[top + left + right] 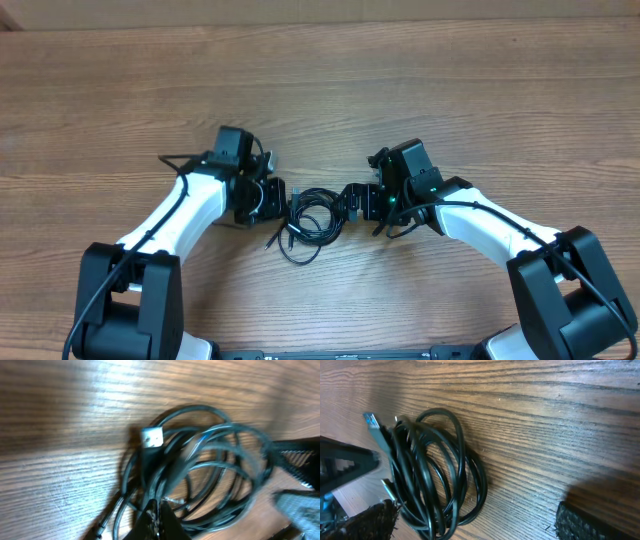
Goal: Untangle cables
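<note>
Robot lab: 2 arms [178, 215], wooden table [320, 70]

Wooden table [320, 60], cables [312, 222] — one black bundle

Cables [308, 222]: thin black cords tangled into one small bundle of overlapping loops, lying flat on wooden tabletop [320, 80], near its front centre. Silver plug [152, 437] protrudes at one edge, blue-tipped plug [371, 420] at another. One loose loop trails frontward.
</note>
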Available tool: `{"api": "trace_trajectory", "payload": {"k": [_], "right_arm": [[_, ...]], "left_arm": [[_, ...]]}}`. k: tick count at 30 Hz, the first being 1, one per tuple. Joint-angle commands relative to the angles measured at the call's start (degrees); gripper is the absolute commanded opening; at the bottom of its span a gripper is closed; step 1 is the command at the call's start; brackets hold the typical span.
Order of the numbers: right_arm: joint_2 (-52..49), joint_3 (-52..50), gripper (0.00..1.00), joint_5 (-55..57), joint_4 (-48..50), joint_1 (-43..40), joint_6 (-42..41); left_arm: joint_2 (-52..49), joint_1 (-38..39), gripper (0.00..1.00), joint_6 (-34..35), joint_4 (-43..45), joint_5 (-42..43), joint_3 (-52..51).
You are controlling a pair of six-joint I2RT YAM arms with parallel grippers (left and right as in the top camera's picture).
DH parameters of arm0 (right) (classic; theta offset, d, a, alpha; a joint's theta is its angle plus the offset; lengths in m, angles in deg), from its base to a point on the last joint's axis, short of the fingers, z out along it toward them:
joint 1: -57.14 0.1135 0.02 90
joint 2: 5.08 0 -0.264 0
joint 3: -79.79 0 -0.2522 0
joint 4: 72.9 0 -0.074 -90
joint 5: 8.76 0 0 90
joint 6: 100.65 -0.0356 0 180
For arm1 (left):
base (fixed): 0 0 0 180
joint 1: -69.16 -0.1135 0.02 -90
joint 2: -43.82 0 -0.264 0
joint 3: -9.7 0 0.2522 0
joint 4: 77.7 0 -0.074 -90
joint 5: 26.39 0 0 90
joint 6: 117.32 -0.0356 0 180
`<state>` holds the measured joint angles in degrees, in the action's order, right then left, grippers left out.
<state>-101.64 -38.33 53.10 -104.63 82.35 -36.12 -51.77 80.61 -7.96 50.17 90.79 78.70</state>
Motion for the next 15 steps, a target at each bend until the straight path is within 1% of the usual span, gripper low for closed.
{"api": "trace_trajectory", "payload": {"k": [1,3,4,5,6,7,8,9,10,12,13,14,15], "right_arm": [[-0.22,0.68,1.0,-0.46,0.31,0.11,0.46],[-0.22,0.68,1.0,-0.44,0.37,0.07,0.46],[-0.22,0.7,1.0,-0.46,0.57,0.0,0.46],[-0.22,0.7,1.0,-0.48,0.7,-0.11,0.46],[-0.22,0.7,1.0,-0.48,0.74,-0.09,0.5],[-0.22,0.7,1.0,-0.61,0.74,-0.09,0.5],[-0.22,0.7,1.0,-2.29,0.81,-0.09,1.07],[-0.22,0.7,1.0,-4.52,0.9,-0.09,2.62],[-0.24,0.7,1.0,-9.38,1.01,-0.09,5.53],[-0.24,0.7,0.98,-15.5,0.98,-0.09,8.15],[-0.24,0.7,0.95,-15.87,0.96,-0.09,7.54],[-0.24,0.7,0.88,-15.3,0.98,-0.07,6.84],[-0.28,0.68,0.85,-14.16,0.96,-0.04,5.51]], "left_arm": [[1.44,0.02,0.04,1.4,-4.52,-5.22,6.27],[1.44,0.0,0.04,5.31,-7.13,-10.34,8.13],[1.44,0.0,0.04,5.7,-7.58,-11.21,8.7],[1.44,0.0,0.17,5.73,-7.43,-11.04,8.83],[1.42,0.0,0.36,5.75,-7.43,-10.99,8.83],[1.42,0.0,0.38,5.73,-7.45,-11.04,8.83],[1.42,0.0,0.45,5.7,-7.5,-10.82,8.83],[1.42,0.02,0.55,5.7,-7.5,-10.6,8.81],[1.31,0.15,0.66,5.7,-7.48,-10.19,8.72],[1.16,0.31,0.67,5.68,-7.5,-8.31,8.63],[1.05,0.39,0.66,5.49,-7.52,-7.5,8.52],[0.94,0.59,0.67,5.51,-7.65,-6.84,8.37],[0.81,0.81,0.68,5.53,-7.54,-6.56,8.17]]}}
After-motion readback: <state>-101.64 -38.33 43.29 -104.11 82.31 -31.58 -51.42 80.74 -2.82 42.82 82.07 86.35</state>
